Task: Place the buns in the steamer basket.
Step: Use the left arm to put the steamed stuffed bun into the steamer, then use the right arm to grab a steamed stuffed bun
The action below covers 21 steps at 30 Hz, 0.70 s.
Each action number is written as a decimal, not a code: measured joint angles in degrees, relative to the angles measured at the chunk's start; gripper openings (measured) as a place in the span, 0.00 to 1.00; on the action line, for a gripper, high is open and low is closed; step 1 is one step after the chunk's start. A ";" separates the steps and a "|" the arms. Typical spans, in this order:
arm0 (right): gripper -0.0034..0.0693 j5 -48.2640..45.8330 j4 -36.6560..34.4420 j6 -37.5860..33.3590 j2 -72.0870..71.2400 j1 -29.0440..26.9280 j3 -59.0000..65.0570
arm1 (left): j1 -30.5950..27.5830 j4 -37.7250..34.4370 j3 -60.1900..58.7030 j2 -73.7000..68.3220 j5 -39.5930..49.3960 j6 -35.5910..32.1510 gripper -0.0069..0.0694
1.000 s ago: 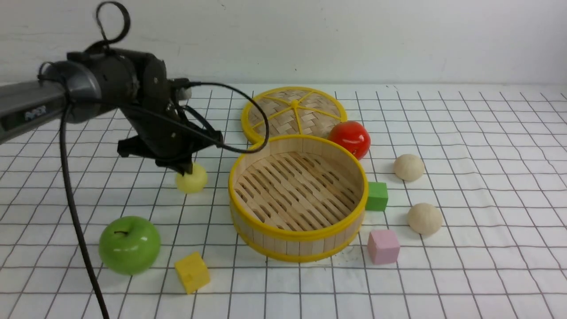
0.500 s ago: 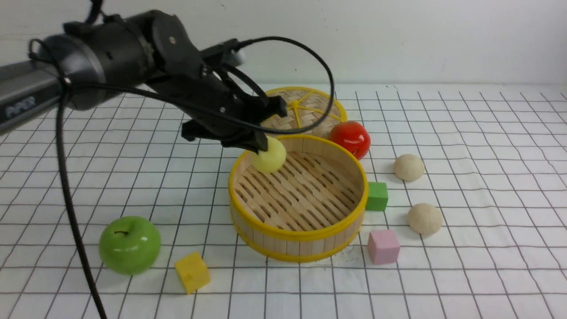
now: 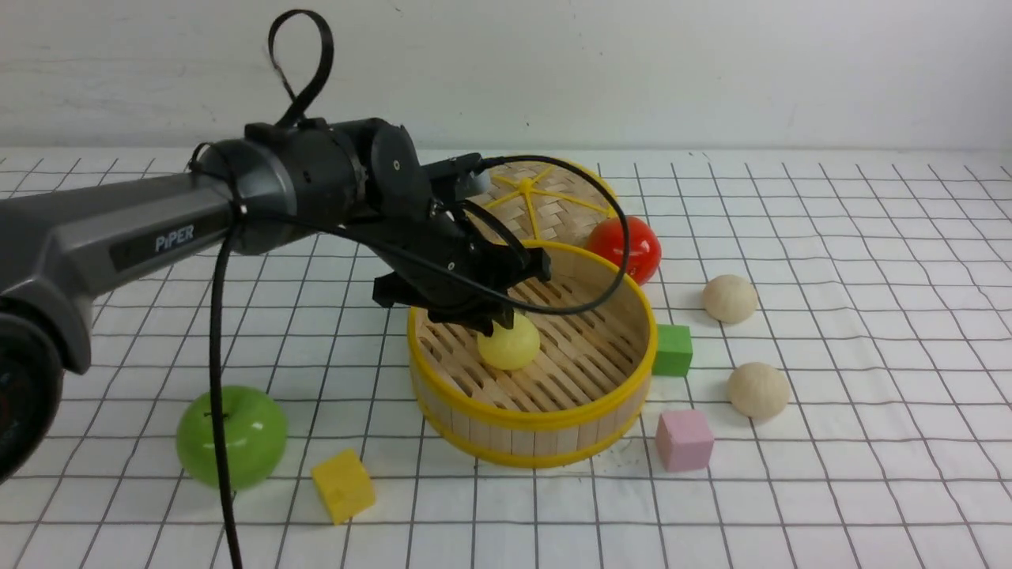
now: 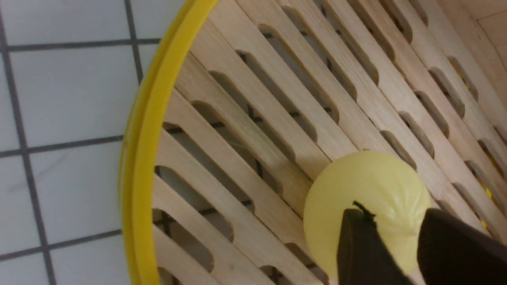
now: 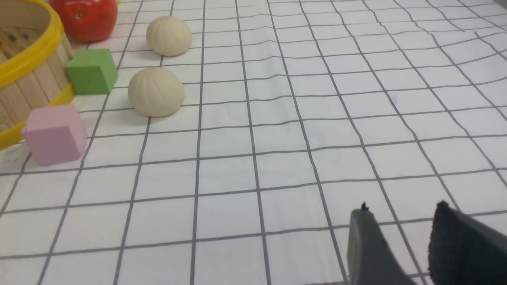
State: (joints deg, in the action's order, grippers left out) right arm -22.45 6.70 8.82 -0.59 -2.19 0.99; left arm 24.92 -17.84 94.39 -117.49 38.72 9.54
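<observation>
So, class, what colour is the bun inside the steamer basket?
The bun is pale yellow, clearest in the left wrist view.

The round steamer basket (image 3: 490, 435) has pale matt wooden slats and glossy yellow rims; inside it, the pale yellow bun (image 3: 510, 346) looks smooth and matt.

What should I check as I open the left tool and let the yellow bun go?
1. Yellow bun inside the steamer basket walls: ok.
2. Bun set down, not hanging: ok.
3. Left tool opening at the bun: ok.
4. Nothing else in the basket: ok.
5. Nearer beige bun and farther beige bun on the table, reachable next: ok.
6. Right tool open, away from the basket: ok.
</observation>
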 joint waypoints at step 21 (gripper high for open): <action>0.38 0.00 0.00 0.00 0.00 0.00 0.00 | 0.00 18.81 2.29 43.83 32.08 2.90 0.52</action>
State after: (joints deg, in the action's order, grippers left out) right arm -22.45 6.70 8.82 -0.59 -2.19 0.99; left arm 24.92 0.98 96.69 -73.65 70.81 12.45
